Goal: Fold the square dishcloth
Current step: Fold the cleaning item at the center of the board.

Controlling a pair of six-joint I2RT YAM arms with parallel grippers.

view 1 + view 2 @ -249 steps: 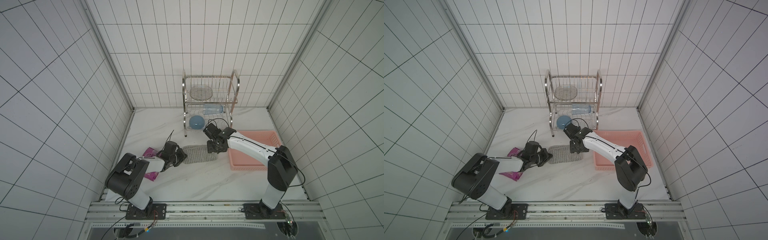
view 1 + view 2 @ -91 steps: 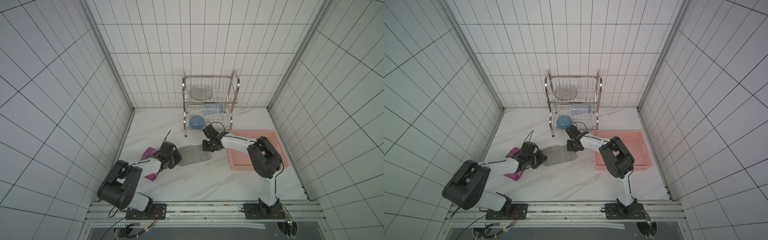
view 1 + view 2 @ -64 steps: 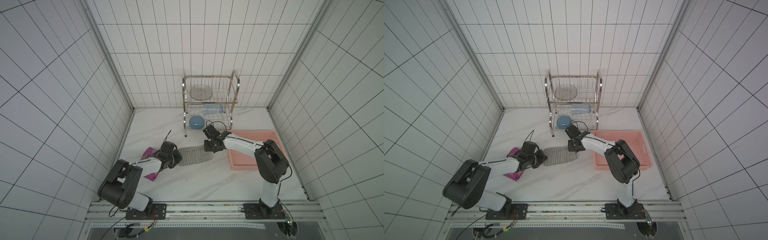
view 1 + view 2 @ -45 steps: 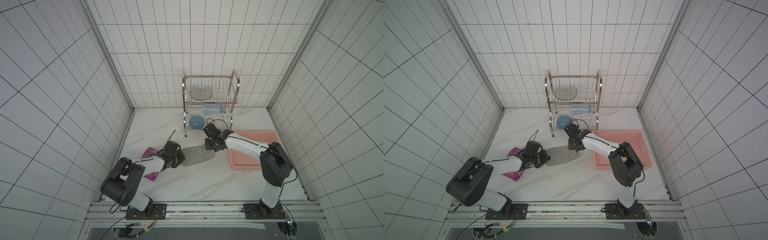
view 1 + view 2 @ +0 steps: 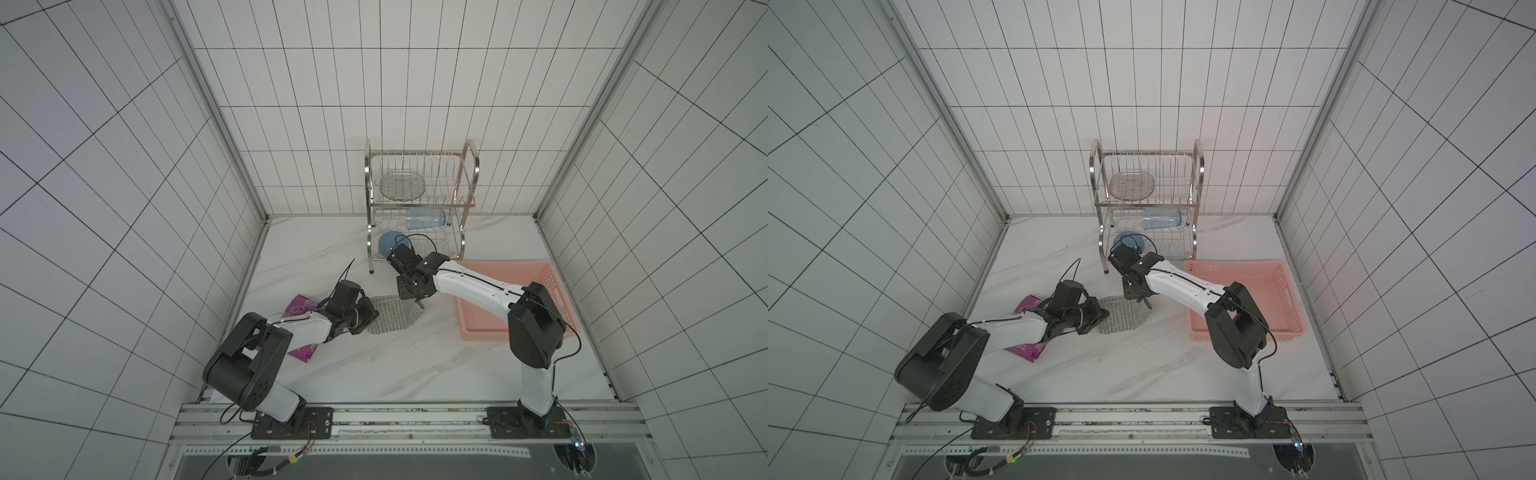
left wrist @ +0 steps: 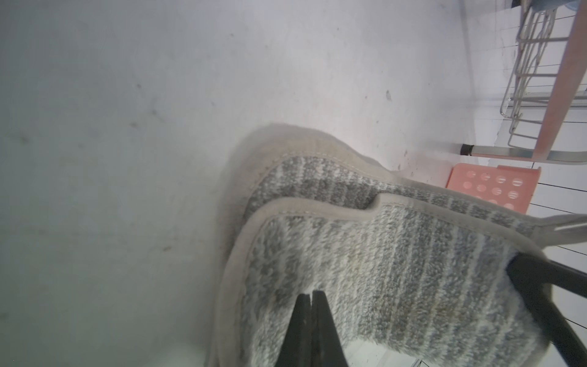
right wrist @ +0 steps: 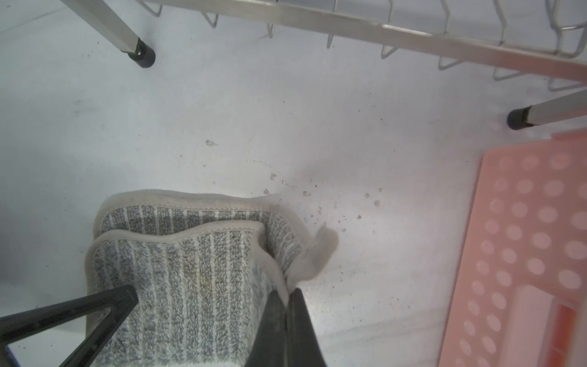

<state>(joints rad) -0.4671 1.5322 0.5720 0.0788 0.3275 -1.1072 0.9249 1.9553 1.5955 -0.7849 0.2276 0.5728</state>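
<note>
Above the surface (image 7: 286, 127), right fingers (image 7: 271, 321) pinch the half-folded dishcloth (image 7: 190, 286) and shut left fingers rest on it. Next likely means aligning its edges, then releasing.

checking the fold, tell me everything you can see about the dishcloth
The square dishcloth is terry-looking fabric, grey with thin white stripes and a pale stitched hem. It is doubled over: the upper layer stops short of the lower layer's edge, so a striped strip shows. It sits on the white table, apart from the pink basket. The right tool is shut on its upper layer, and the shut left tool rests on top.
</note>
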